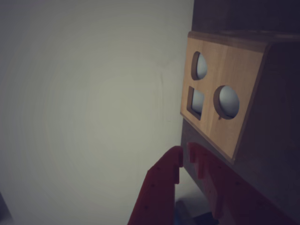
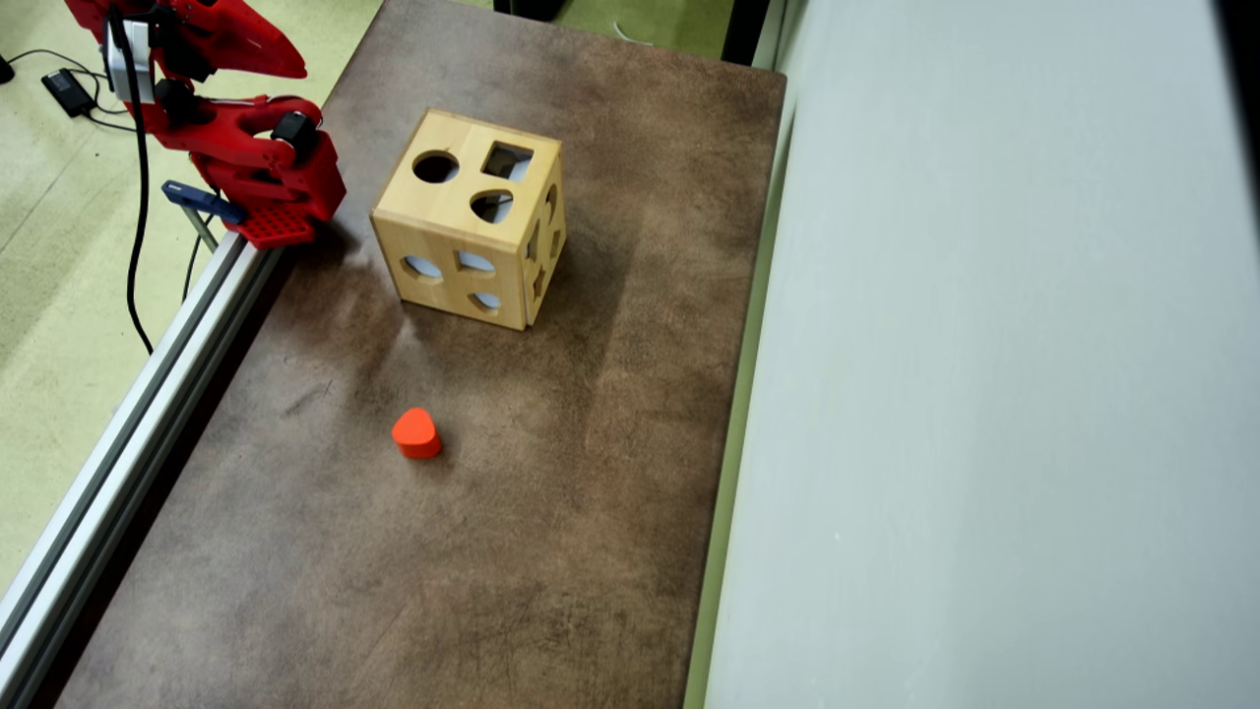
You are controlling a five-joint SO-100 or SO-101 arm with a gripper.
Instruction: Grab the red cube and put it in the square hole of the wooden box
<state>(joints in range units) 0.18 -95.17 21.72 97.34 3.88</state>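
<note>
While jaws (image 1: 183,158) nearly closed, wooden box (image 2: 448,212) unlabelled.

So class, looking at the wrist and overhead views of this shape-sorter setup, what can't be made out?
- The red cube: visible in neither view; it may be inside the wooden box, whose walls hide the inside.
- The gripper: overhead view cuts the arm off at the top-left edge; wrist view shows only the tips, close together, so open or shut is unclear.
- The orange-red heart-like block: outside the wrist view.
</note>
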